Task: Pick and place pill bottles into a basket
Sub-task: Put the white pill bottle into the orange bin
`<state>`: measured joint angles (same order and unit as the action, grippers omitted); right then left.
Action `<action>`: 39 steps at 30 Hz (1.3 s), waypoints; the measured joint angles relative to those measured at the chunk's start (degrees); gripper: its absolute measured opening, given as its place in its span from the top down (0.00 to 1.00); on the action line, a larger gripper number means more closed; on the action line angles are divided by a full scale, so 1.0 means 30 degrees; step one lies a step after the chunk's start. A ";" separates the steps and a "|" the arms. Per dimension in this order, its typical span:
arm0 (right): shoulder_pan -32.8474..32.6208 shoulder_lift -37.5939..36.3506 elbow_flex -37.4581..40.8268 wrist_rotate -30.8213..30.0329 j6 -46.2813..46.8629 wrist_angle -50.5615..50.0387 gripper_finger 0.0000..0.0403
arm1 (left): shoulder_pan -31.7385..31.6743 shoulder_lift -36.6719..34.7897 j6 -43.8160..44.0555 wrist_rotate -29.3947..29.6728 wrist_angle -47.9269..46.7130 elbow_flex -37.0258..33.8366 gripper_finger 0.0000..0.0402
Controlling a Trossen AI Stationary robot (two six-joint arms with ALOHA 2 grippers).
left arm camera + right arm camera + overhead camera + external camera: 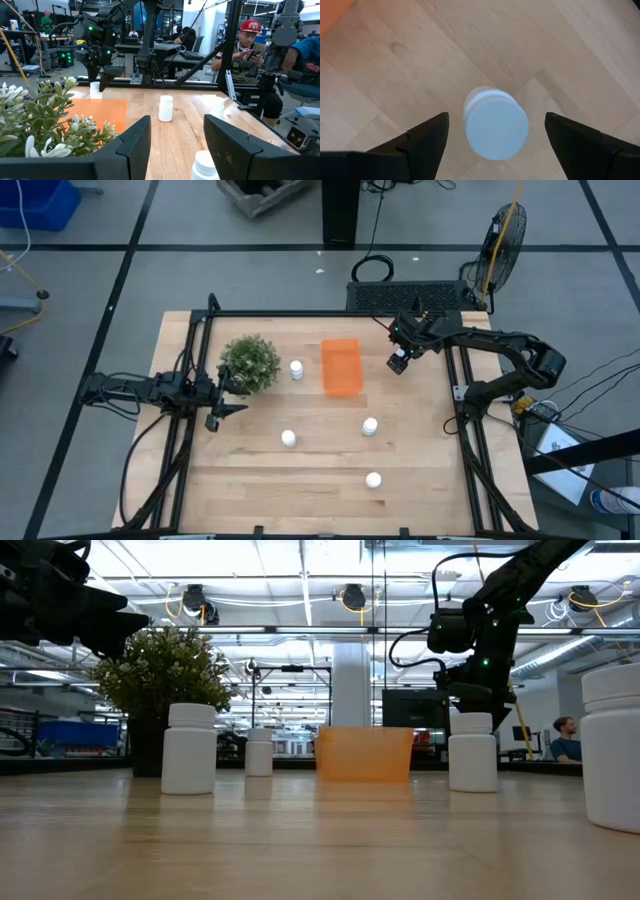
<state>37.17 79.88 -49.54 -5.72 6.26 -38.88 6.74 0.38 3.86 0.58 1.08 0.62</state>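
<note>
The orange basket (341, 366) lies flat on the table's far middle, beside the green plant (250, 363). Four white pill bottles stand upright on the wood: one (296, 369) between plant and basket, and three others (288, 438), (370, 425), (373, 479) nearer the front. My right gripper (398, 360) hangs open just right of the basket. In the right wrist view its fingers (496, 120) point down on either side of a fifth bottle (496, 131), above it and apart from it. My left gripper (232, 395) waits open by the plant.
Black frame rails (455, 395) run along the table's left and right sides and its far edge. The plant stands close to my left gripper (177, 122). There is open wood between the front bottles. People sit beyond the table's right side (245, 47).
</note>
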 joint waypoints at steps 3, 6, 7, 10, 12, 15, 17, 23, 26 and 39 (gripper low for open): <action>0.0000 -0.0005 0.0000 0.0007 0.0152 -0.0040 0.26 | -0.0007 -0.0005 -0.0006 0.0000 0.0000 0.0000 0.54; 0.0000 0.0000 0.0000 0.0007 0.0170 -0.0055 0.38 | -0.0007 -0.0004 -0.0025 0.0000 0.0000 0.0000 0.54; 0.0000 0.0000 0.0000 0.0007 0.0170 -0.0053 0.43 | -0.0005 0.0000 -0.0022 0.0000 0.0002 0.0000 0.54; 0.0000 -0.0019 0.0000 0.0015 0.0099 0.0003 0.60 | -0.0007 -0.0007 -0.0022 0.0000 0.0007 0.0000 0.54; 0.0000 -0.0038 0.0000 0.0015 -0.0067 0.0104 0.65 | -0.0004 -0.0002 -0.0022 0.0000 0.0003 0.0000 0.54; 0.0000 -0.0036 0.0000 0.0022 -0.0397 0.0267 0.65 | -0.0004 0.0000 -0.0022 0.0000 0.0007 0.0000 0.54; -0.0001 -0.0022 0.0000 0.0022 -0.0725 0.0432 0.65 | -0.0007 0.0000 -0.0015 0.0000 0.0007 0.0000 0.54; -0.0652 -0.0135 -0.0524 0.0129 -0.0821 0.1071 0.65 | -0.0007 0.0000 -0.0015 0.0000 0.0007 0.0000 0.54; -0.1329 -0.0255 -0.1525 0.0777 -0.0535 0.1354 0.65 | -0.0001 0.0000 -0.0026 0.0000 0.0002 0.0000 0.54; -0.4143 0.1502 -0.8284 0.1480 -0.0421 0.0232 0.65 | -0.0001 0.0000 -0.0073 0.0000 0.0000 0.0000 0.54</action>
<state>24.74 84.38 -74.39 -1.27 4.99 -38.18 6.74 0.38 3.64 0.58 1.08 0.62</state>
